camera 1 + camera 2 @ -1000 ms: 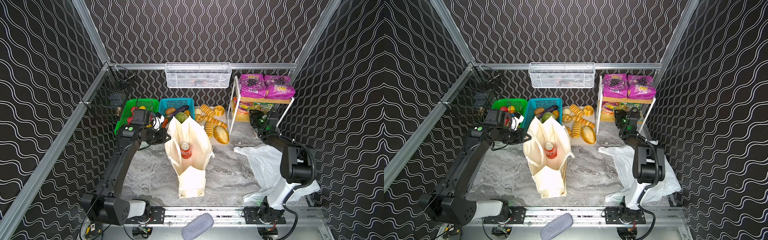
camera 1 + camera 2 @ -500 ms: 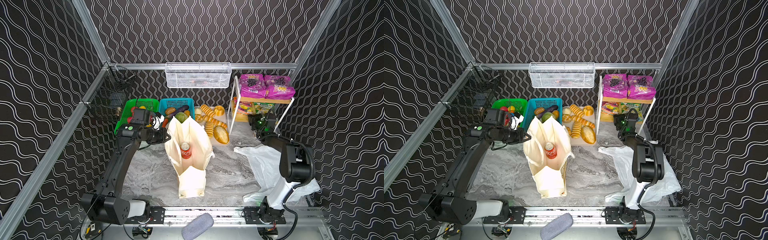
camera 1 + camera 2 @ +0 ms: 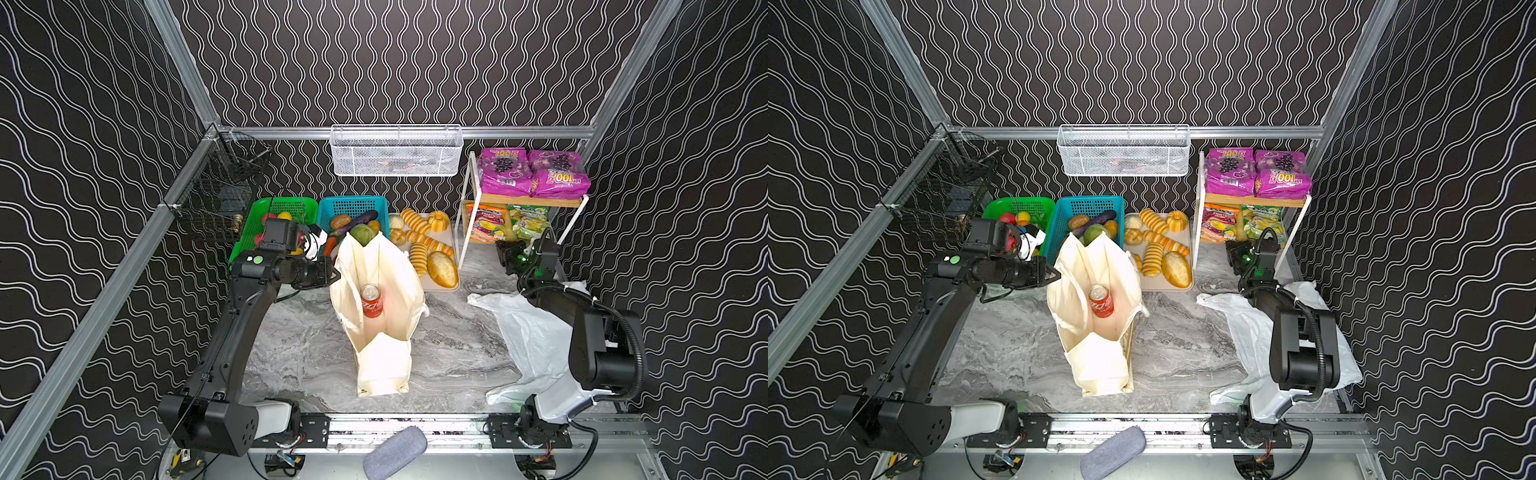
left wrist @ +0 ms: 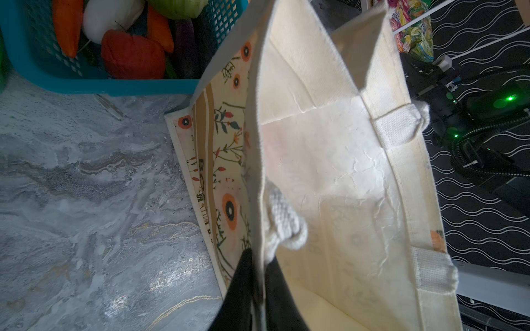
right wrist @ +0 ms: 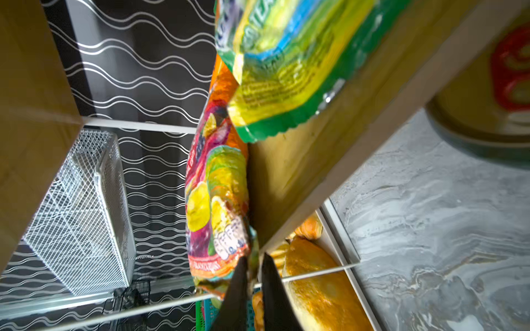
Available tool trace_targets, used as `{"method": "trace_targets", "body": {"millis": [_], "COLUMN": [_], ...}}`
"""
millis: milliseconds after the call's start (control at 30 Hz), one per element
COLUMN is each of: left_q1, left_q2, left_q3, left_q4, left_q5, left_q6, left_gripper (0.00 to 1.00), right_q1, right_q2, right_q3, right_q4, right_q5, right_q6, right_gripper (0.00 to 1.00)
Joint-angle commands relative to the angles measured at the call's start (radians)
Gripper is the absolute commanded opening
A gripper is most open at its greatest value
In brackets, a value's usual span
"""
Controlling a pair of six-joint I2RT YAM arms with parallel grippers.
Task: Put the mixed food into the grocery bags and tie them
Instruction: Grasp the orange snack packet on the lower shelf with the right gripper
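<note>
1. Left wrist view: the left claw [image 4: 258, 258] is clamped on the near rim of the canvas tote [image 4: 329, 172], the cloth nipped between its fingers, so the mouth gapes open
2. In both top views the tote stands upright mid-bench [image 3: 299, 332] with the red drink can [image 3: 371, 301] inside; nothing else shows in there, so packing looks barely begun
3. Right wrist view: the right claw [image 5: 252, 262] is at the lower tier of the shelf rack [image 3: 532, 202], fingers drawn almost together with the bottom edge of the orange-red snack packet [image 5: 215, 200] between them; the picture is blurred, but it reads as a pinch, with the packet not yet off the shelf and a green snack packet [image 5: 286, 71] beside it
4. Left to pack: the purple grape-print packets [image 3: 505, 172] on the top tier, and the green cabbage [image 3: 362, 233], white radish [image 4: 109, 14], orange toy carrot [image 4: 67, 25] and red toy vegetable [image 4: 130, 54] in the teal basket [image 4: 114, 86] behind the tote
5. The white plastic carrier bag [image 3: 528, 328] lies crumpled on the bench beneath the right arm, apparently empty; neither bag is tied, so most of the job remains
</note>
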Motion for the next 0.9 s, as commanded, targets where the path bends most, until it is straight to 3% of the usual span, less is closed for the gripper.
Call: {"method": "trace_targets", "body": {"millis": [0, 200, 367, 700, 867], "left_q1": [0.0, -0.001, -0.001, 0.0, 0.0], "left_q2": [-0.009, -0.019, -0.023, -0.023, -0.023], "left_q3": [0.011, 0.005, 0.004, 0.014, 0.007], "left_q4": [-0.006, -0.007, -0.009, -0.015, -0.013], "left_q5": [-0.007, -0.006, -0.009, -0.011, -0.01], "left_q6": [0.005, -0.002, -0.005, -0.002, -0.003], "left_gripper": [0.13, 0.13, 0.13, 0.13, 0.13], "right_q1": [-0.003, -0.007, -0.006, -0.009, -0.009], "right_q2": [0.02, 0.021, 0.031, 0.081, 0.102], "right_q3": [0.036, 0.061, 0.081, 0.138, 0.143], "right_q4": [0.06, 0.049, 0.041, 0.021, 0.047], "right_q5": [-0.047, -0.037, -0.06, -0.048, -0.054], "right_q6": [0.019, 0.006, 0.001, 0.0, 0.012], "right_gripper": [0.18, 0.3, 0.31, 0.43, 0.41]}}
